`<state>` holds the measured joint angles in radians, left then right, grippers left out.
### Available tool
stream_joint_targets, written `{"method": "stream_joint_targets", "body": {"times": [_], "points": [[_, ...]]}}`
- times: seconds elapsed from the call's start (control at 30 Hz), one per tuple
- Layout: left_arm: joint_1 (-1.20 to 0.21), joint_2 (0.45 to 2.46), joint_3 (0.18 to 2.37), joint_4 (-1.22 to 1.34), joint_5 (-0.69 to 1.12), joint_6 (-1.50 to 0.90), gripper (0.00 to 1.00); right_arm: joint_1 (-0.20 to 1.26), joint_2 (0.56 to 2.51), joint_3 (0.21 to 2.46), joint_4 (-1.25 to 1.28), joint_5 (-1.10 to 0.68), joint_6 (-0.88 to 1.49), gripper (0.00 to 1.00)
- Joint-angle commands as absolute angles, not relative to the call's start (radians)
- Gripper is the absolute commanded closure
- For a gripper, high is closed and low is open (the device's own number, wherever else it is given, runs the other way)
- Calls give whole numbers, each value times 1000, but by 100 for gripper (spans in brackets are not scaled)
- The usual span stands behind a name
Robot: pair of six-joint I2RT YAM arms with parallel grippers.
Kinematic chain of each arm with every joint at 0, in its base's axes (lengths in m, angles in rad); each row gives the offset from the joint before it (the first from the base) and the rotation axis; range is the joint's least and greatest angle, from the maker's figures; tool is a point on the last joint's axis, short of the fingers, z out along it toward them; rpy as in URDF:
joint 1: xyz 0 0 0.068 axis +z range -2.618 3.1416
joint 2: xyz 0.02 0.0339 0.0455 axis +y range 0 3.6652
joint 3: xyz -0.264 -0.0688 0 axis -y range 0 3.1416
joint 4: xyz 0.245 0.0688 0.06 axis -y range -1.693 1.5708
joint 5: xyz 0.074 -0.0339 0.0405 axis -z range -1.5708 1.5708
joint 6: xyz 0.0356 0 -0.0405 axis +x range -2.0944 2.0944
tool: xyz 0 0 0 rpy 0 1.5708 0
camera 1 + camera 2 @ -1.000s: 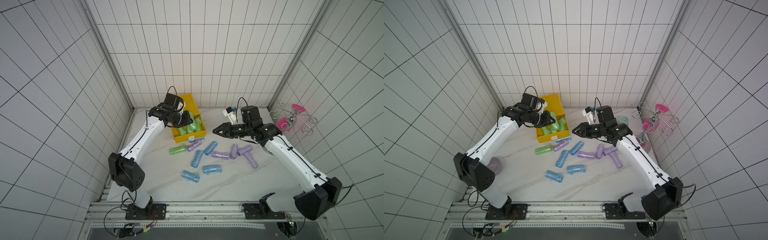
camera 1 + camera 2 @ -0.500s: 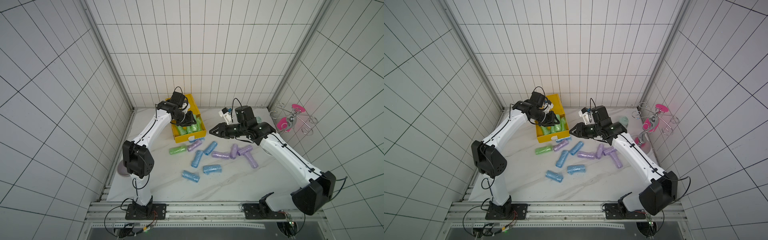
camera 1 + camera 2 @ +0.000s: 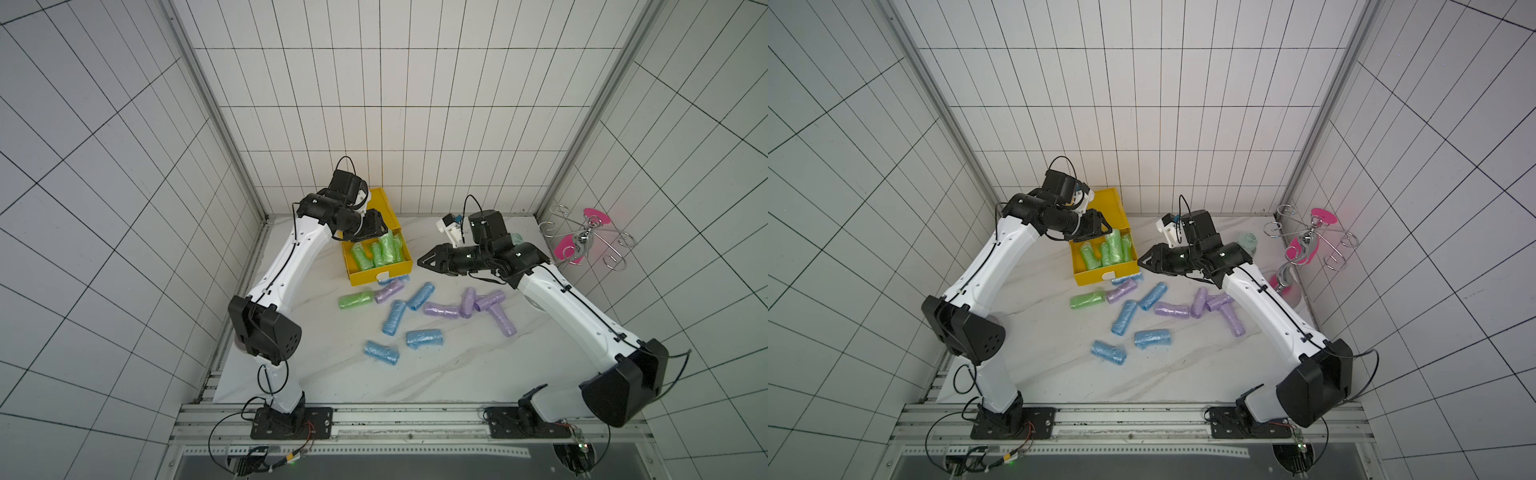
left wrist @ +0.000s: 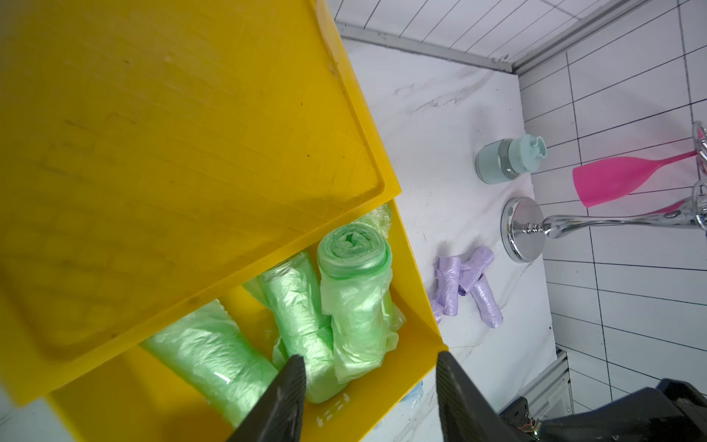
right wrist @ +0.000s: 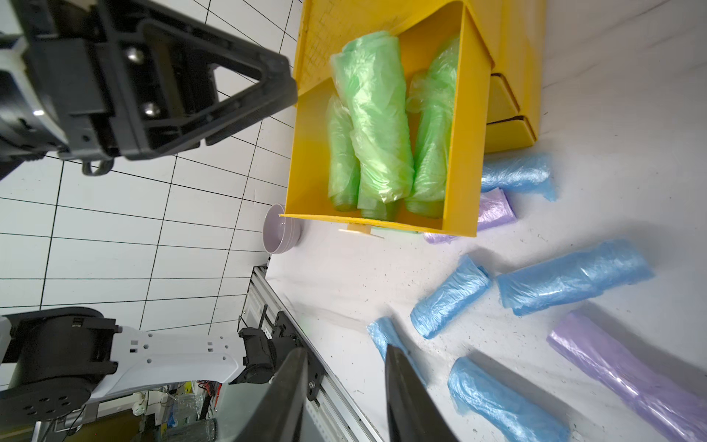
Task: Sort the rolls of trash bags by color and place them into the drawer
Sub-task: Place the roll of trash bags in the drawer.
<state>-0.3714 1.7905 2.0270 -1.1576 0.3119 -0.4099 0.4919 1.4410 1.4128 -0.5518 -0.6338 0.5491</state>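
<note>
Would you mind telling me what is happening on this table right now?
This is a colour-sorting job: several green rolls of trash bags lie in the open yellow drawer. The left gripper hovers above them, fingers open and empty. The right gripper hangs beside the drawer, fingers apart, holding nothing. One green roll, the blue rolls and the lilac rolls lie on the table.

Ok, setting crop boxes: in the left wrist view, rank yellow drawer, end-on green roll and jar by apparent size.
Largest first:
yellow drawer
end-on green roll
pale green jar, farther off, real size unsure
</note>
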Motion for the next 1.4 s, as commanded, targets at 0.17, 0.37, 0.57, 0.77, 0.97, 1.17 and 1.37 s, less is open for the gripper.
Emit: {"method": "stream_joint_targets", "body": {"times": [0.17, 0.37, 0.57, 0.77, 0.97, 1.17, 1.37], "points": [[-288, 1604, 1828, -1031, 239, -435, 56, 531, 1574, 1561, -464, -593, 581, 77], [-181, 1393, 1492, -849, 249, -509, 50, 568, 1768, 1767, -444, -592, 606, 79], [-94, 1262, 1264, -781, 290, -546, 49, 572, 1932, 1960, -431, -592, 649, 80], [-73, 1229, 1168, -752, 314, -552, 48, 570, 2052, 2081, -456, -584, 681, 84], [-66, 1253, 1129, -725, 330, -557, 48, 569, 2080, 2052, -475, -576, 675, 86], [-51, 1314, 1137, -726, 370, -554, 48, 568, 2086, 2033, -472, -566, 672, 86], [-50, 1337, 1117, -700, 391, -571, 48, 566, 2114, 2078, -547, -511, 636, 86]]}}
